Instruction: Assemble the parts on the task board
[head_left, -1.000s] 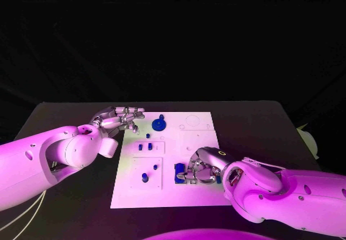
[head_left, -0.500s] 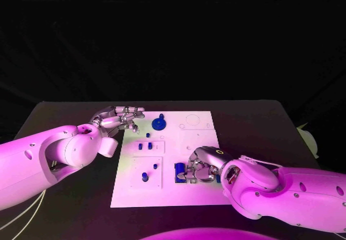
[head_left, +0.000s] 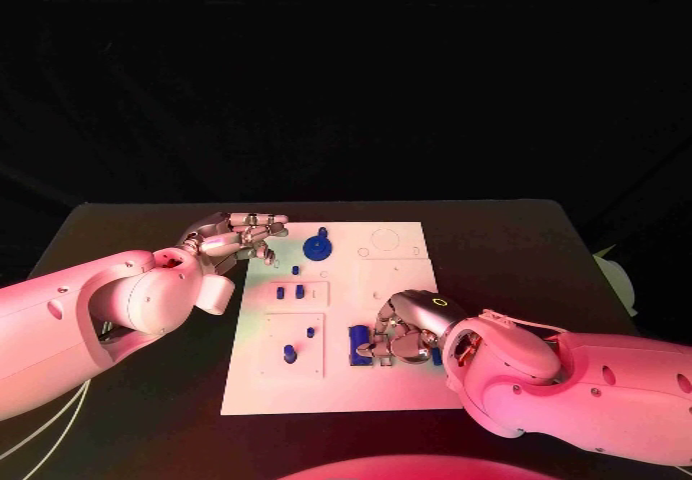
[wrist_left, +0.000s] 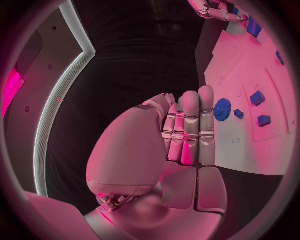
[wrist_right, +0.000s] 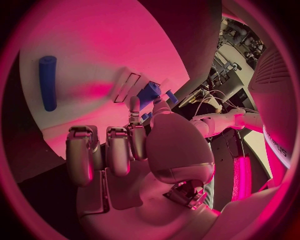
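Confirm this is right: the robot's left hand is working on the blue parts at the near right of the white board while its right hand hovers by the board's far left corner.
The hands are swapped. The head view shows the right hand hovering above the blue parts at the near right of the task board, and the left hand hovering by its far left corner.

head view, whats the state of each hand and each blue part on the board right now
left hand: holds nothing, fingers apart, over the task board's far left corner
right hand: fingers curled, hovering above the blue block at the board's near middle
blue gear: lying flat, untouched
two small blue pegs: seated in their plate
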